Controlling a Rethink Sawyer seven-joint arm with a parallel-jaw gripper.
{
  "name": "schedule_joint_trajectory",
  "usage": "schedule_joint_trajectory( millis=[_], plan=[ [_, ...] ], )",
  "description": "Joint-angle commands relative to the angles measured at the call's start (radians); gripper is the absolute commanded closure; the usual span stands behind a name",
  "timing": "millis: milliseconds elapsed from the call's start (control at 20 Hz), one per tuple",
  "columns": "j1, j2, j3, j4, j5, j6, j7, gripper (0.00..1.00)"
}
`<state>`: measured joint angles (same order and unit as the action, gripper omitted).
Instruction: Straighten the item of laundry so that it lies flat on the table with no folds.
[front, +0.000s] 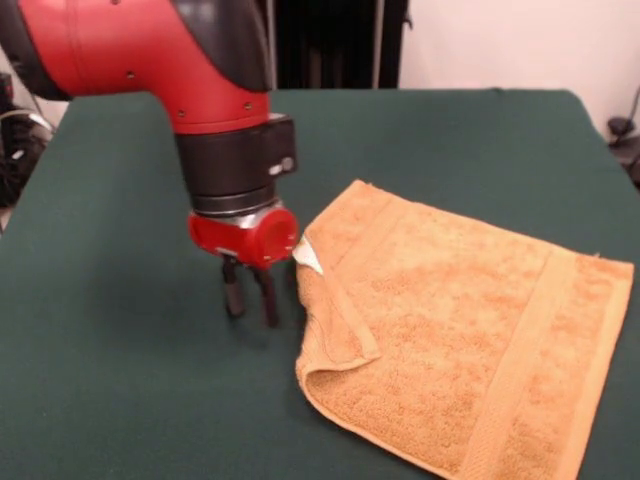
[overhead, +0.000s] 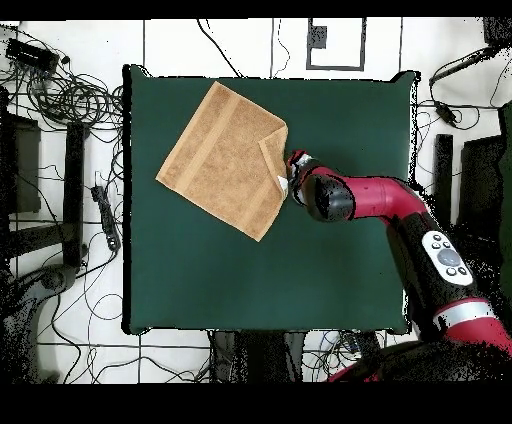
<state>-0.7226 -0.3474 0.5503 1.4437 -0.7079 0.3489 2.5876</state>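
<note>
Arm (front: 150, 60) reaches down at left, fingers (front: 250, 290) slightly spread, empty, tips near bench (front: 100, 350), just beside towel (front: 460, 340). Towel right of them, its left edge folded over; open bench all around.

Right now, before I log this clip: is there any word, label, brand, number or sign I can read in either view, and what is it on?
No readable text in either view.
Towel: its small white tag shows no legible print.
Arm: the grey button panel in the overhead view has markings too small to read.
Hand: no marking.
Table: no marking.
</note>
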Motion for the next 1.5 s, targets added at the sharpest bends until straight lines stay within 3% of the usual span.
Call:
schedule_joint_trajectory(
  millis=[50,150,250,500,950,1200,1350,1500],
  plan=[
    [-0.061,0.070,0.013,-0.145,-0.100,0.276,-0.544,0.00],
    [-0.060,0.075,0.029,-0.152,-0.086,0.309,-0.547,0.00],
    [-0.041,0.050,0.029,-0.095,-0.056,0.304,-0.469,0.00],
    [0.088,-0.107,0.007,0.090,0.013,0.209,-0.156,0.00],
    [0.120,-0.098,0.059,0.136,0.094,0.227,-0.186,0.00],
    [0.111,-0.041,0.071,0.106,0.107,0.206,-0.226,0.00],
    [0.120,0.014,0.032,0.074,0.108,0.188,-0.194,0.00],
    [0.146,0.037,-0.025,0.069,0.120,0.143,-0.084,0.00]
  ],
)
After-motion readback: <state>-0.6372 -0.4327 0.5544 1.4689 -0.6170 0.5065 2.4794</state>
